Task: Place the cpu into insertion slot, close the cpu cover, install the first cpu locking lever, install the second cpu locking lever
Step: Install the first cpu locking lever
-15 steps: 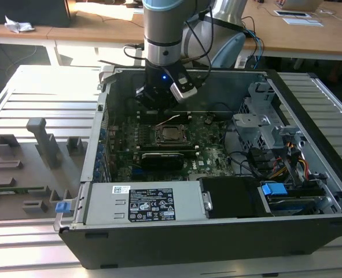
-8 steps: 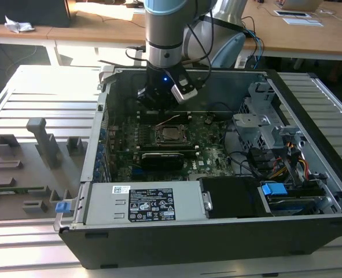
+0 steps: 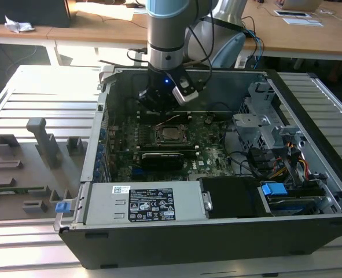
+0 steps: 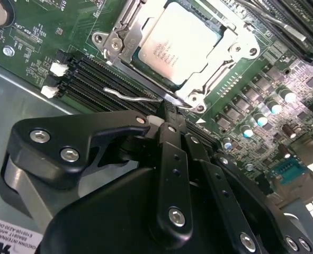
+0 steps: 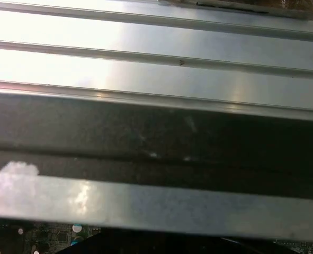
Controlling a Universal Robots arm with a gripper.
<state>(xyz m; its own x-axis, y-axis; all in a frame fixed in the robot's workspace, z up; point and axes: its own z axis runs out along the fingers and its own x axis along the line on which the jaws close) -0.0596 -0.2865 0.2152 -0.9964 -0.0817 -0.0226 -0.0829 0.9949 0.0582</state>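
Your tool [image 4: 168, 112] rests at the insertion slot's [image 4: 152, 71] corner, fingers pressed together.
The cpu [image 4: 180, 42] lies seated under the lowered cpu cover [image 4: 130, 32], just beyond the fingertips; a wire locking lever [image 4: 130, 96] ends beside them.

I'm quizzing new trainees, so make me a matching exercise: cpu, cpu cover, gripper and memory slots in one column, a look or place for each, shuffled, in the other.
1. cpu
2. cpu cover
3. gripper
4. memory slots

A. long dark parallel rows on the green board
B. pale silver-grey square
C. metal frame lying flat around the cpu
D. black, close off the cpu cover's corner

Pairs: 1-B, 2-C, 3-D, 4-A.
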